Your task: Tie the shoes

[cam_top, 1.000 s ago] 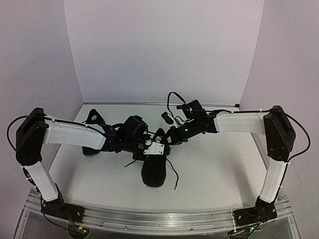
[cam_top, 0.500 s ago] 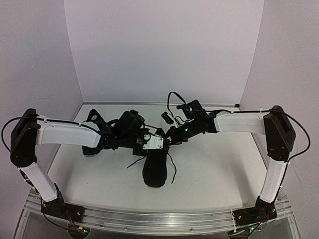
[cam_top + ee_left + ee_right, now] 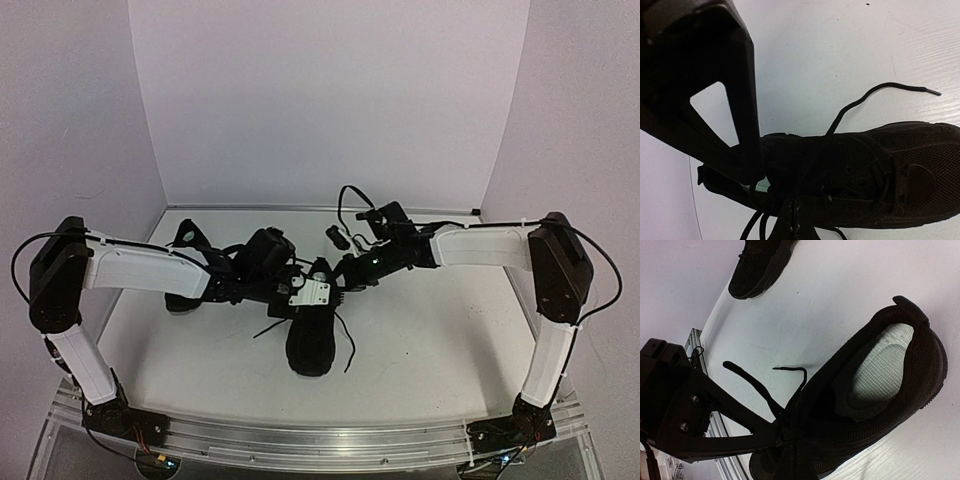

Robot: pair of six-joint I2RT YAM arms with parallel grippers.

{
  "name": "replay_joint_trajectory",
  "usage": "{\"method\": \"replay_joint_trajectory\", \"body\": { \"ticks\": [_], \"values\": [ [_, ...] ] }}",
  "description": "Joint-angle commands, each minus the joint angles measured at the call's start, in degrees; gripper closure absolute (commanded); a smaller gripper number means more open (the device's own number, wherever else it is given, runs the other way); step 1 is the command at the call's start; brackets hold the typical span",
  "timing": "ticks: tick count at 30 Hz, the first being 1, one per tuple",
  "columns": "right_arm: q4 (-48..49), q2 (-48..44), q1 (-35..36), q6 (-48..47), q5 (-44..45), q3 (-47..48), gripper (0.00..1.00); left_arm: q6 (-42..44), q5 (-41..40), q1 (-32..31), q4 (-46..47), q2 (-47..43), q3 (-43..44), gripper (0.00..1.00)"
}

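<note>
One black shoe (image 3: 308,340) lies mid-table with its toe toward the arms. It also shows in the left wrist view (image 3: 875,175) and the right wrist view (image 3: 875,390). My left gripper (image 3: 303,292) is over its lacing, and its fingers (image 3: 725,100) close together on a black lace (image 3: 752,227). My right gripper (image 3: 343,272) is at the shoe's collar and is shut on another lace (image 3: 752,387). A loose lace end (image 3: 932,92) lies on the table. The second shoe (image 3: 186,240) sits at the back left, partly hidden by the left arm, and also appears in the right wrist view (image 3: 760,265).
A white table (image 3: 440,330) is closed in by pale walls at the back and sides. A small black object (image 3: 333,236) lies near the back wall. An aluminium rail (image 3: 300,435) runs along the near edge.
My left gripper moved slightly back from the shoe's lacing and then came slightly forward again. The loose lace ends beside the shoe shifted a little. The right arm stayed still.
</note>
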Motion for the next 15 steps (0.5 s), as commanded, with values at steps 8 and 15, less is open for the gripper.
{"method": "replay_joint_trajectory", "body": {
  "ticks": [8,15],
  "values": [
    [2.73,-1.35,-0.23,1.03,-1.93,-1.44,1.0,-2.87,-4.6,0.18,6.13,1.86,2.6,1.0],
    [3.42,-1.83,-0.23,1.5,-1.81,-2.05,1.0,-4.41,-4.14,0.27,8.71,0.41,1.41,1.0]
  ]
}}
